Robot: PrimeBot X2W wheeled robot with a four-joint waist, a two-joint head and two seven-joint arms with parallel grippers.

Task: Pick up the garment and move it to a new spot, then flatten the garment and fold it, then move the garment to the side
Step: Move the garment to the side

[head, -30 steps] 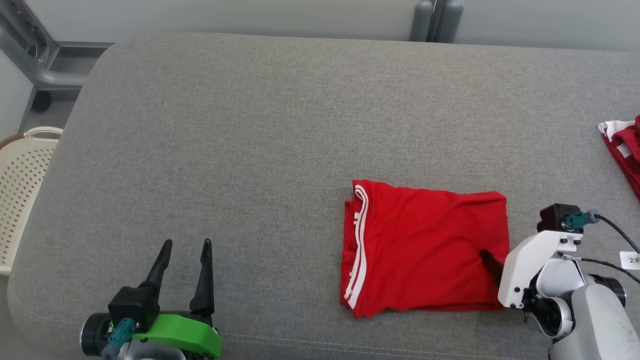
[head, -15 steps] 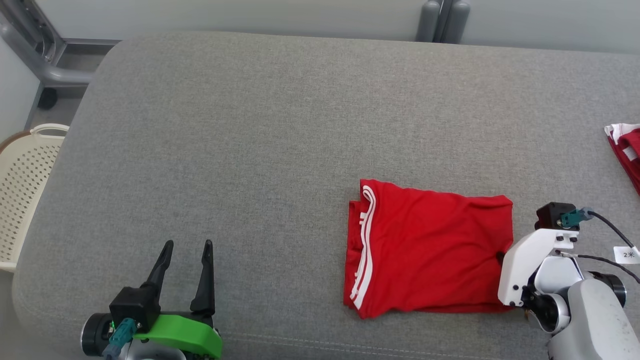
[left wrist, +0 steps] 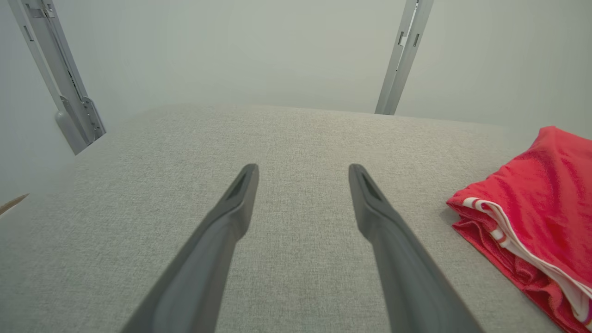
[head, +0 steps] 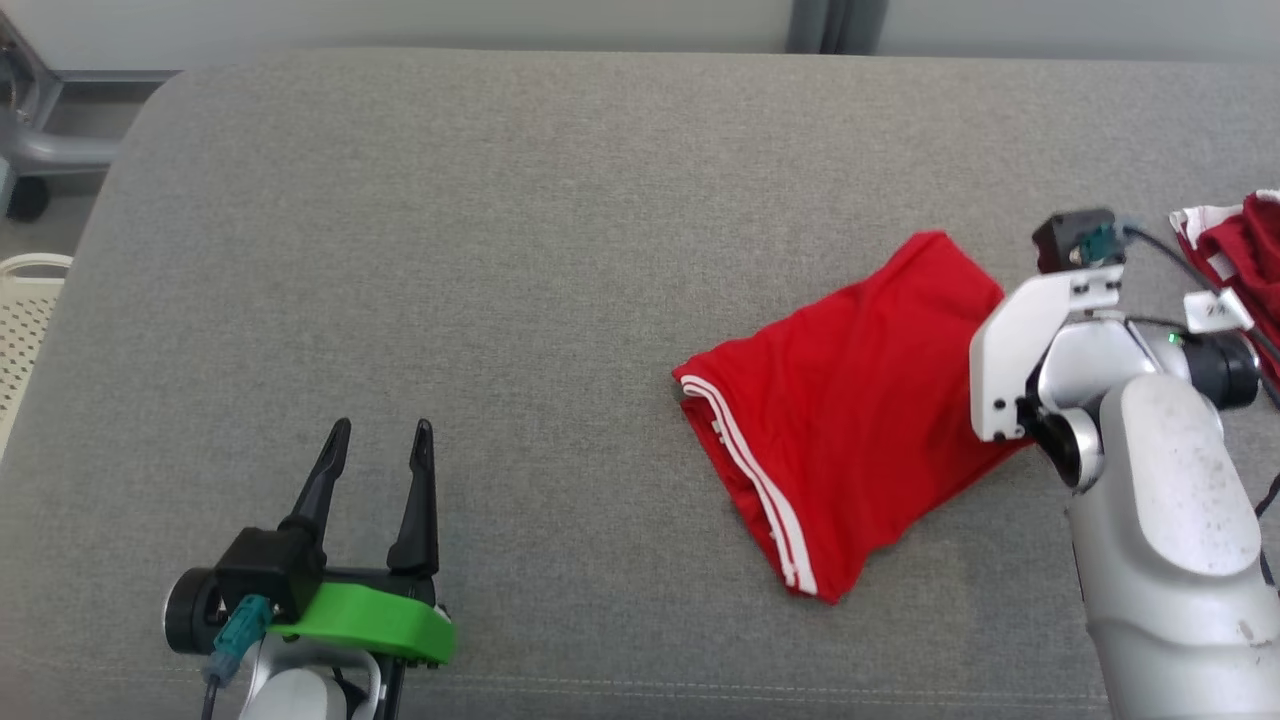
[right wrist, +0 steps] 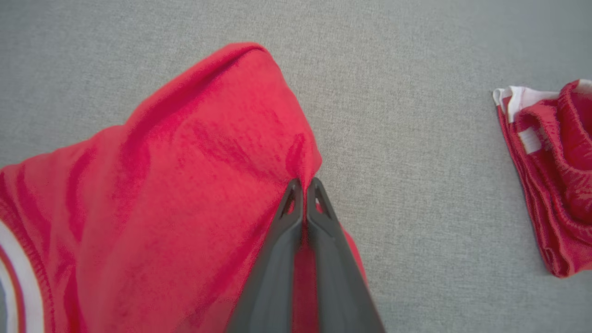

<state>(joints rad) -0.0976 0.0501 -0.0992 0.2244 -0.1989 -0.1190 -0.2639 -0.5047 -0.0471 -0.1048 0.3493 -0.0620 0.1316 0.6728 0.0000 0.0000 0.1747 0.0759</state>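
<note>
We hold the folded red white-striped cloth garment (head: 850, 420) by one edge in our right end effector (right wrist: 304, 185), left end effector (head: 381, 427) wide, free grey fabric bench (head: 500, 250) between.

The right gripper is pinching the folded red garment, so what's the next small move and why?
Probably pull the folded red garment sideways toward the robot's right: the right gripper has its jaws shut on the garment's edge, the fold looks done, and a second red garment lies there across bare cushion.
</note>
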